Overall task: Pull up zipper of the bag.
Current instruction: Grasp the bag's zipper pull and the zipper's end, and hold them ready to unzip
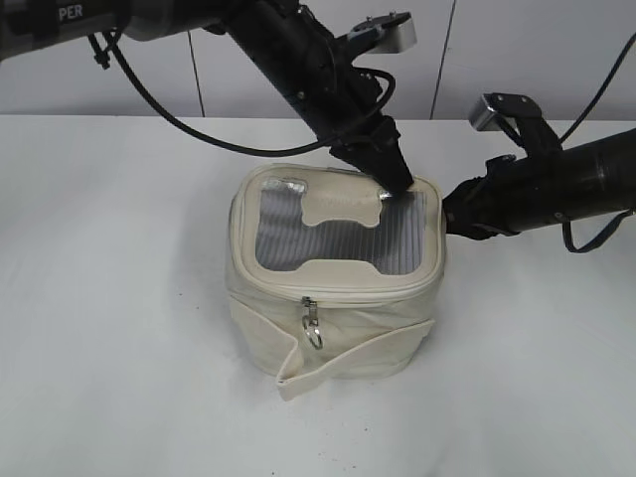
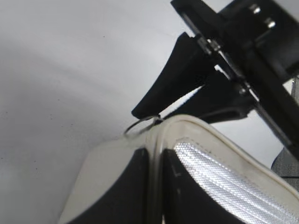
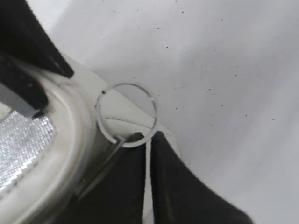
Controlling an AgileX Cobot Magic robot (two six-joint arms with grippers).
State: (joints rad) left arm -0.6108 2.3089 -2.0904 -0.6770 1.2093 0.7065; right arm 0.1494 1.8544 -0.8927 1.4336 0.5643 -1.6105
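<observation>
The left gripper point(image 1: 396, 182) reaches down from the far left onto the far right part of the bag's point(image 1: 333, 328) lid. In the left wrist view its fingers point(image 2: 140, 186) sit narrow, nearly together, with the lid's rim seam between them, so it appears to pinch the rim. Just beyond that corner a thin wire ring point(image 2: 140, 125) pokes out, with the other arm's dark fingers close behind it.

The right gripper point(image 1: 452, 217) comes in from the right and meets the bag's right far corner at lid height. In the right wrist view its two fingers point(image 3: 177, 186) are almost closed, a pale sliver between them, their tips touching the bottom of the same ring point(image 3: 127, 114); whether they actually clamp the pull below it cannot be told.

The zipper point(image 1: 338, 290) runs round the lid rim. A second silver pull point(image 1: 311, 323) with its ring hangs at the near face, well apart from both grippers. Below it the loose strap point(image 1: 348, 360) lies across the near side. The bag stands upright on the white table point(image 1: 109, 328), mid-scene.
</observation>
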